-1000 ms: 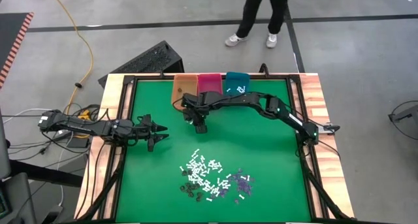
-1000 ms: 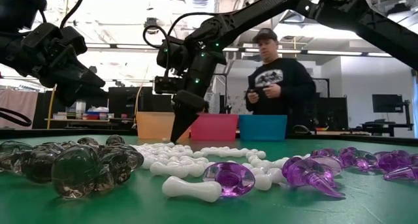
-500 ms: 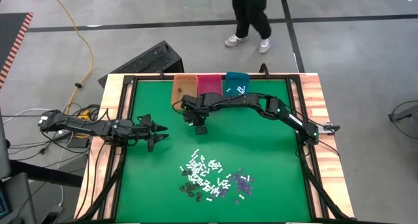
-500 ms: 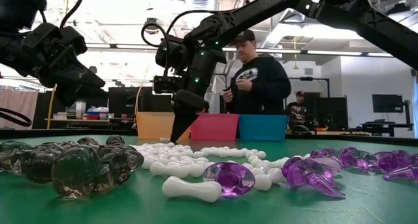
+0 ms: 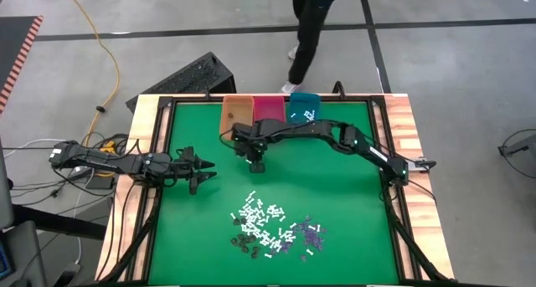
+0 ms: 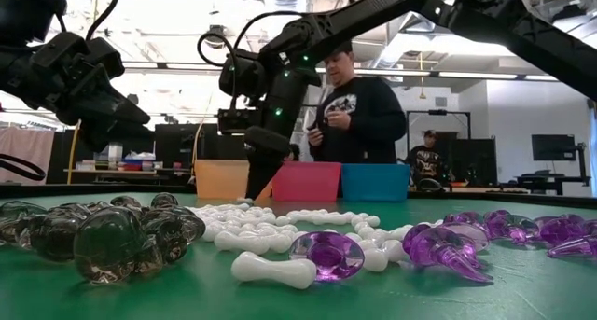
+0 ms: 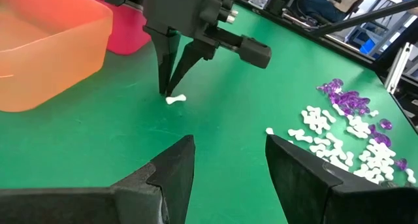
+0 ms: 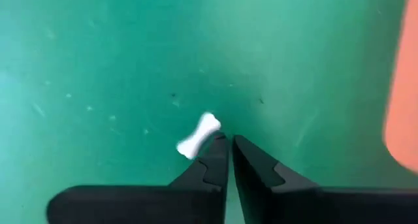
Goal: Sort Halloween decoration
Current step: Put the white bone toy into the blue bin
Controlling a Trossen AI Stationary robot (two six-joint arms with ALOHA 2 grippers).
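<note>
Halloween decoration pieces (image 5: 272, 231) are lying heaped toward six o'clock on the table (image 5: 335, 203), while one white bone (image 8: 199, 134) is sitting alone near the orange bin (image 5: 235, 114). It is looking light, hard and slippery; pinching its narrow shank seems wisest. Its length is running from about one o'clock to seven in the right wrist view. The right gripper (image 8: 227, 153) is nearly closed beside it, gripping nothing; the left gripper (image 7: 228, 165) is waiting at nine o'clock, about half open.
</note>
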